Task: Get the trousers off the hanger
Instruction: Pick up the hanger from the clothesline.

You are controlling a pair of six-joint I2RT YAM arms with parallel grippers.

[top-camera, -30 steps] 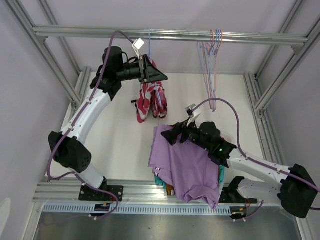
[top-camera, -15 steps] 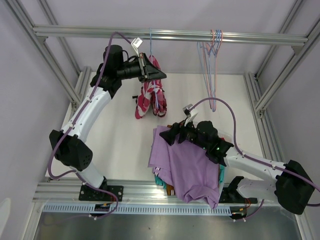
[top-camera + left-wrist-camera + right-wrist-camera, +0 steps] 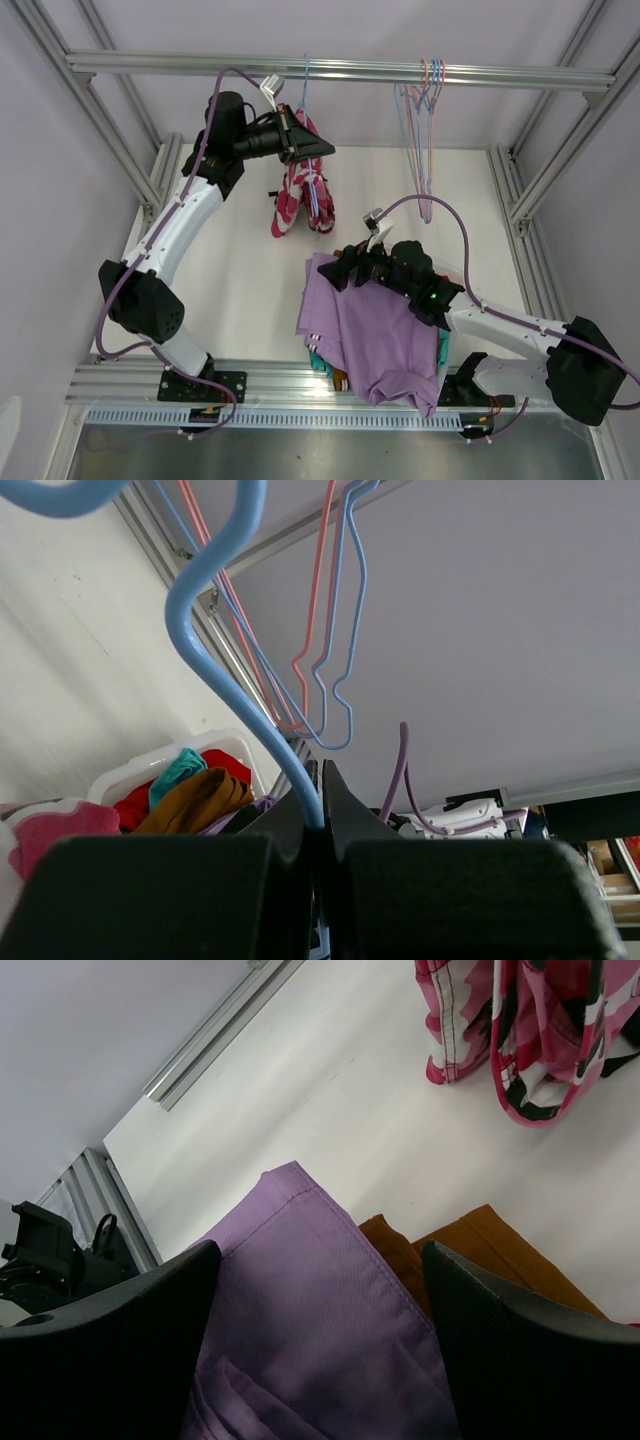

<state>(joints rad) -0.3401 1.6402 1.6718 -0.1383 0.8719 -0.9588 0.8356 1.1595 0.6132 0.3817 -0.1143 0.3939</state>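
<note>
Left jaws: pressed together on neck of blue hanger [image 3: 215, 670]. Wire rises toward 11 o'clock in left wrist view. Whether hook sits on rail [image 3: 350, 70] or off it, cannot tell.

Camouflage trousers [image 3: 300, 195]: draped on that hanger, at 6 o'clock below left jaws in top view, long axis 12–6.

Right jaws: spread, holding nothing, over lilac trousers [image 3: 320, 1360] atop bench pile, with rust-brown trousers [image 3: 480, 1245] showing at their edge.

Key relation: camouflage pair lies at 11 o'clock from right jaws in top view and 1 o'clock in right wrist view. Right arm free to pull, judged.

Empty hangers [image 3: 425, 130]: on rail, toward 1 o'clock.

Writing: none readable.
</note>
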